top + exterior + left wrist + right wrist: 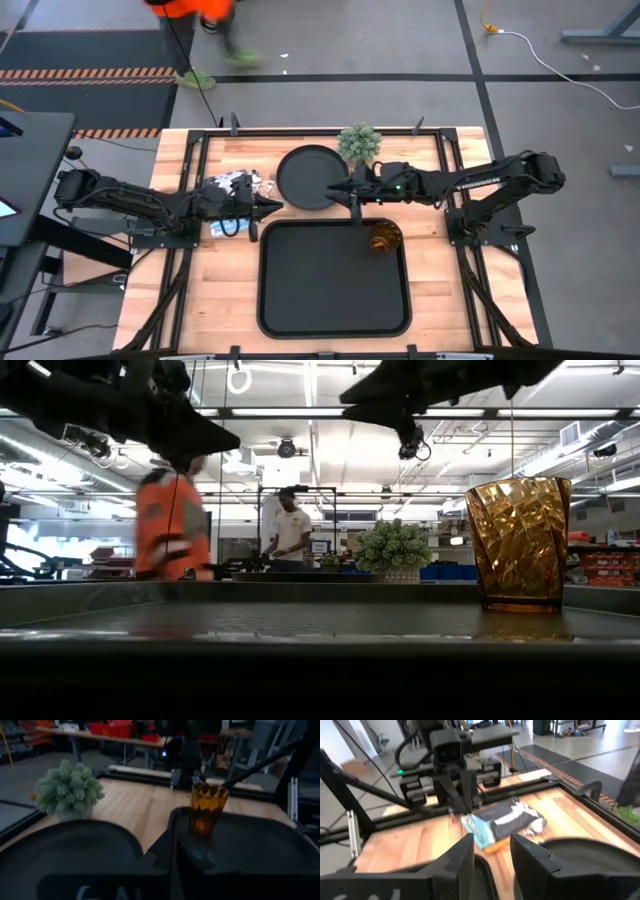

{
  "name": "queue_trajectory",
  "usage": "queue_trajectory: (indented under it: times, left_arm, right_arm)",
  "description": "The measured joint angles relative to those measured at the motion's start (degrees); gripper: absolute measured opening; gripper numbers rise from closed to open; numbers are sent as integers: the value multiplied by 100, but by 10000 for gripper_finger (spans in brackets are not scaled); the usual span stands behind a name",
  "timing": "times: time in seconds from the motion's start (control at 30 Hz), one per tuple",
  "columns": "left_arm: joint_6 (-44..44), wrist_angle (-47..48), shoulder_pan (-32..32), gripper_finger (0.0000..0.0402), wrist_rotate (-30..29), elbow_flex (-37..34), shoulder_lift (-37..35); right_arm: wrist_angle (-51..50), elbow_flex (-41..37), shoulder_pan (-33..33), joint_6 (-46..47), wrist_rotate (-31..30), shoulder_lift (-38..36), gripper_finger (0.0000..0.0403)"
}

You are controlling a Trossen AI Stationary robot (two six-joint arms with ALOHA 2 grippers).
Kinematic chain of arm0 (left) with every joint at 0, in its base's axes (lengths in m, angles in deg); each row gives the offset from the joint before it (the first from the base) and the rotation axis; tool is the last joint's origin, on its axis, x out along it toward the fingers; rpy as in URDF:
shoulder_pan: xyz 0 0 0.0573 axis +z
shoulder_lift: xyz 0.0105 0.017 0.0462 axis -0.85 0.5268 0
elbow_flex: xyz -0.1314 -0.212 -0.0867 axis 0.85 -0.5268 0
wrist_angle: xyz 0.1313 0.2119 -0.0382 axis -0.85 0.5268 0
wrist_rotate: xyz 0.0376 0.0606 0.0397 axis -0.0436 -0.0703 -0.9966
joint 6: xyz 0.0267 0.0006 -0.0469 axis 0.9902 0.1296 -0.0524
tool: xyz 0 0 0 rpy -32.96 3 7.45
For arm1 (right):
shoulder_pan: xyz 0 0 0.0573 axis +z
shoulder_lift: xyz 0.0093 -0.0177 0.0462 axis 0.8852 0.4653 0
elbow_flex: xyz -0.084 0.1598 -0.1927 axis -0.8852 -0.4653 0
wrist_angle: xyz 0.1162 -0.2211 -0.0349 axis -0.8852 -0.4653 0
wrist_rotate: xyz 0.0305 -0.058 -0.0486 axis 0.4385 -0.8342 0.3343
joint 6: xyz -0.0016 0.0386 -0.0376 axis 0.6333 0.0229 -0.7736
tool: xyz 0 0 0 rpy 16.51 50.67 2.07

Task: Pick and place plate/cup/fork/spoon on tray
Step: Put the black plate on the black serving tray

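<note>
- Plate (308, 178) sits on table behind tray (334, 320), between my grippers.
- My right gripper (354, 187) over plate's rim, fingers apart.
- My left gripper (276, 207) beside plate, fingers closed, empty.

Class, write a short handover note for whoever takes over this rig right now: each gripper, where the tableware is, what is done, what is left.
Left gripper: fingers together, empty, left of the plate.
Right gripper: open, empty, above the plate's right edge.
Cup: upright on the tray, in its far right corner.
Plate: on the table beyond the tray.
Fork and spoon: cannot be made out; something orange shows under a bag left of the plate.
Done: cup. Left: plate, fork, spoon.
</note>
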Motion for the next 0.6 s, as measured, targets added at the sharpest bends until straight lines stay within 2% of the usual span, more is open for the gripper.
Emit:
queue_trajectory:
  times: [0.13, 0.33, 0.6]
  left_arm:
    - [-142, -143, 11, 27, -242, -209, -181]
    - [-527, -136, 11, 28, -489, -376, -189]
    - [-536, -66, 22, 44, -868, -359, -269]
  right_arm:
    - [-360, 247, 2, -30, -55, 299, 135]
    - [-1261, 664, 0, -260, -441, 773, 135]
    - [-2548, 1580, 33, -494, -502, 1803, 135]
